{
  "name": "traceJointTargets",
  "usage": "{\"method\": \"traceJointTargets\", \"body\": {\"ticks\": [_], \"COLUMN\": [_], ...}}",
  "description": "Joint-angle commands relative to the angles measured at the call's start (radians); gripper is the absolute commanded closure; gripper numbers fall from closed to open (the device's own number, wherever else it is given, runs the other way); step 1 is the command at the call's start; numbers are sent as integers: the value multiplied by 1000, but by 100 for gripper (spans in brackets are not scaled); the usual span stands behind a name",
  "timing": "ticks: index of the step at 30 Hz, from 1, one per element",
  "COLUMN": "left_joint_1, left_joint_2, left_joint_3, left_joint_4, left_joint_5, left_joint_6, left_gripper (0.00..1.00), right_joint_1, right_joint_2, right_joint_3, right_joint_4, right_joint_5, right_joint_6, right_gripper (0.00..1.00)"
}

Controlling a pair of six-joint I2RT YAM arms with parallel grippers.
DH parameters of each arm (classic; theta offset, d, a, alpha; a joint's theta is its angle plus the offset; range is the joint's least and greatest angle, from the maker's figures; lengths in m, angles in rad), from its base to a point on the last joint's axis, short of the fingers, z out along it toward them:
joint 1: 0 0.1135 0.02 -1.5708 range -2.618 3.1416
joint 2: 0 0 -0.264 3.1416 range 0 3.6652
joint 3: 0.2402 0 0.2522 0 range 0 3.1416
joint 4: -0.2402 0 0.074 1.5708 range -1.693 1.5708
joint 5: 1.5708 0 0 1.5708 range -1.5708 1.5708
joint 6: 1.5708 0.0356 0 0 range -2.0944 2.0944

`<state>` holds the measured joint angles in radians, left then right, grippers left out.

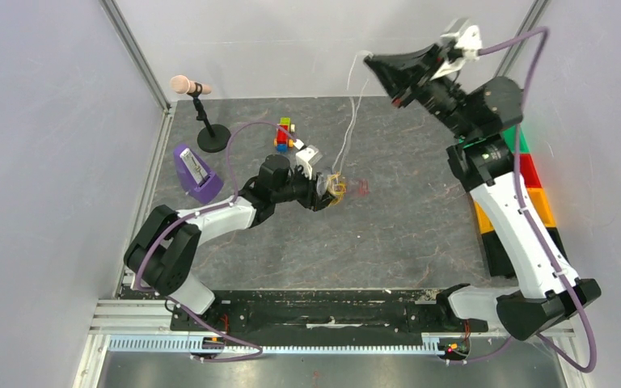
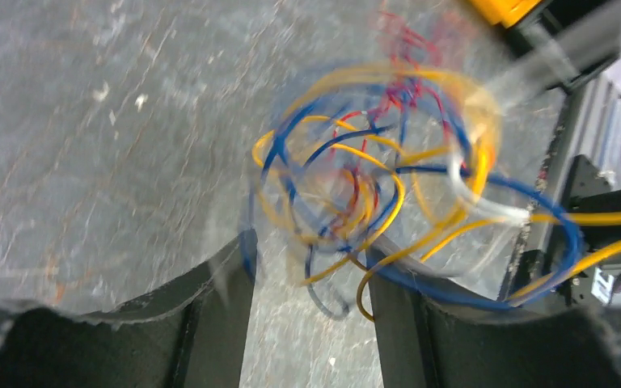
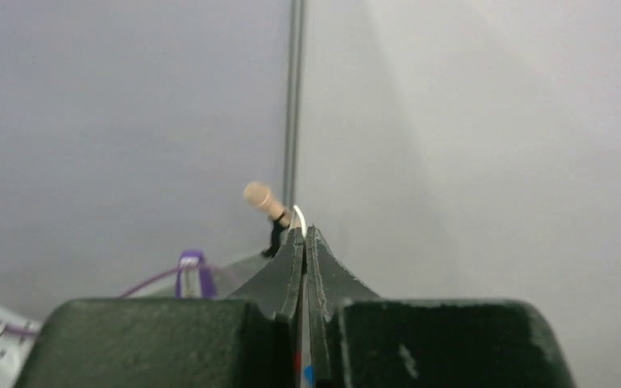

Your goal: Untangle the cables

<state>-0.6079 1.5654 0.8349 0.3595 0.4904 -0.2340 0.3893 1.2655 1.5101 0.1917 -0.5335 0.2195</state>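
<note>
Cables (image 2: 356,186) lie between the parted jaws of the left gripper (image 2: 307,279) — probably corralled — while the right gripper (image 3: 303,236) pinches a white strand (image 1: 348,129) high, to draw it free.

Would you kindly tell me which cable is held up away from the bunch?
The white cable, the only one stretched from the bunch at the left gripper up to the shut right gripper; yellow, blue and red strands are tangled.

left white-and-black arm (image 1: 210,217) reaches low toward the middle, elbow bent, left gripper (image 2: 309,249) with jaws parted. right white-and-black arm (image 1: 517,218) stands tall, wrist tipped to the far wall, right gripper (image 3: 304,234) jaws pinched tight on a thin white wire (image 3: 300,218).
</note>
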Motion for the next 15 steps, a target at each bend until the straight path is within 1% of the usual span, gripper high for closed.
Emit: {"method": "traceJointTargets", "body": {"ticks": [1, 4, 5, 7, 8, 9, 10, 13, 15], "left_joint_1": [11, 31, 36, 43, 48, 52, 56, 86, 113], "left_joint_2": [-9, -7, -8, -13, -17, -22, -25, -31, -28], "left_joint_3": [-32, -41, -46, -63, -71, -77, -82, -94, -94], "left_joint_4": [-89, -131, -137, -140, -139, -137, -137, -151, -178], "left_joint_5": [-111, -129, -129, -128, -129, -126, -123, -139, -140], "left_joint_6": [39, 13, 6, 2, -2, -3, -6, -30, -46], "left_gripper": [42, 46, 50, 62, 70, 76, 79, 98, 98], "right_joint_1": [-59, -108, -119, -134, -134, -137, -136, -149, -166], "right_joint_2": [18, 37, 42, 43, 44, 44, 41, 40, 49], "right_joint_3": [146, 192, 205, 221, 224, 223, 218, 220, 241], "right_joint_4": [142, 159, 165, 174, 175, 175, 175, 175, 178], "right_joint_5": [98, 107, 100, 92, 86, 79, 80, 106, 109], "right_joint_6": [62, 97, 107, 121, 125, 122, 117, 94, 95], "right_gripper": [100, 100, 100, 100, 100, 100, 100, 100, 100]}}
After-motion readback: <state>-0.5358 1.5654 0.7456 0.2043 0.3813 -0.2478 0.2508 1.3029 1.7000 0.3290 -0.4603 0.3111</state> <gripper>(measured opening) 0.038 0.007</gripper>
